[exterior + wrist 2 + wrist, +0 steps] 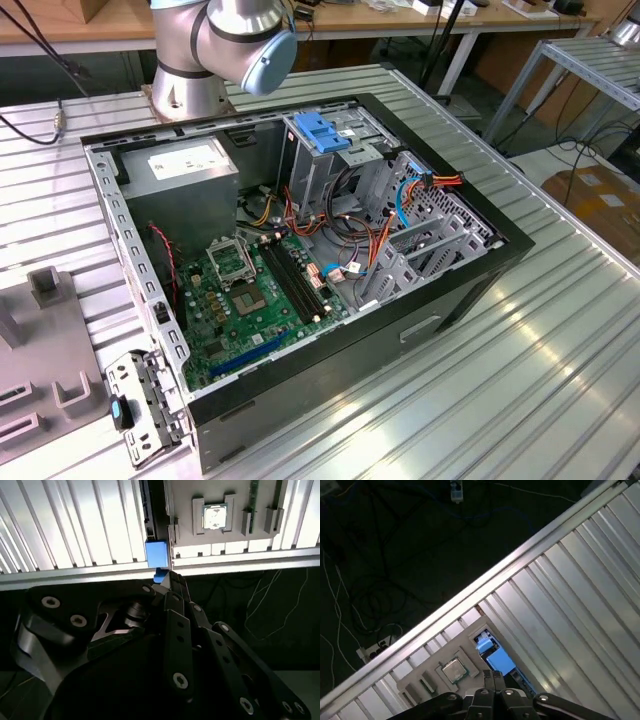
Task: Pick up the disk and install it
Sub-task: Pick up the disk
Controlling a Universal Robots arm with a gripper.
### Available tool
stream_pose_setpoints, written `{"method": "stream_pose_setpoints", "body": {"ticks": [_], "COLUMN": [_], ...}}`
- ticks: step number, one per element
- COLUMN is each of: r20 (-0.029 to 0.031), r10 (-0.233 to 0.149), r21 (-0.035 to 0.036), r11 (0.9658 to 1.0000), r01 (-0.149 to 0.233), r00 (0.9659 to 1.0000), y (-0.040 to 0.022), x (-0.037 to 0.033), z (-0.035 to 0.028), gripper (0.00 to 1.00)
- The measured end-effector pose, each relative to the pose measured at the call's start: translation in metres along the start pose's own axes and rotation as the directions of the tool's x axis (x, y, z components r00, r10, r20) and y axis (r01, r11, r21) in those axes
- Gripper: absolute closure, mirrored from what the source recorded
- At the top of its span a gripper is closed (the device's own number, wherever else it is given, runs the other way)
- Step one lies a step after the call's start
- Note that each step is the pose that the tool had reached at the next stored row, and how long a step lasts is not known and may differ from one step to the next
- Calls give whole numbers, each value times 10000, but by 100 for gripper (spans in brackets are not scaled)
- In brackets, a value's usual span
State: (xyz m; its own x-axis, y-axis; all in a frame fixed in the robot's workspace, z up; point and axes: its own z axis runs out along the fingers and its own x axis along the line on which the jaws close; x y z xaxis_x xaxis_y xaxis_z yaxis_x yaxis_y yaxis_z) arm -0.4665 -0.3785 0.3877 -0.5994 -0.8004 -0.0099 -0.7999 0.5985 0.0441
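second wrist view: gripper (170, 578), tips pressed together, sits at the near end of the disk (156, 554), which lies lengthwise straight ahead.

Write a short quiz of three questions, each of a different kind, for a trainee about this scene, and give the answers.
1. True or false: in the exterior view, the case is open and its motherboard can be seen.
2. In both wrist views, what lies nearest the gripper?
A) a blue part
B) a red cable
C) a screwdriver
3. Fill in: in the exterior view, the cage has a ____ top.

Key: 1 true; 2 A; 3 blue.
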Motion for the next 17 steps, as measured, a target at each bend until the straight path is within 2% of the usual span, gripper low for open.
{"method": "stream_pose_setpoints", "body": {"ticks": [1, 2, 5, 7, 17], "r20": [-28, -42, -61, -65, -66], "r10": [-648, -956, -1396, -1500, -1527], "r21": [-7, -12, -18, -20, -21], "r11": [9979, 9954, 9902, 9887, 9883], "r01": [648, 956, 1396, 1500, 1526], "r00": [9979, 9954, 9902, 9887, 9883], "y": [-1, -1, -18, -26, -26], "x": [0, 0, -13, -19, -19], "z": [3, 6, 17, 23, 24], "gripper": [89, 89, 89, 89, 89]}}
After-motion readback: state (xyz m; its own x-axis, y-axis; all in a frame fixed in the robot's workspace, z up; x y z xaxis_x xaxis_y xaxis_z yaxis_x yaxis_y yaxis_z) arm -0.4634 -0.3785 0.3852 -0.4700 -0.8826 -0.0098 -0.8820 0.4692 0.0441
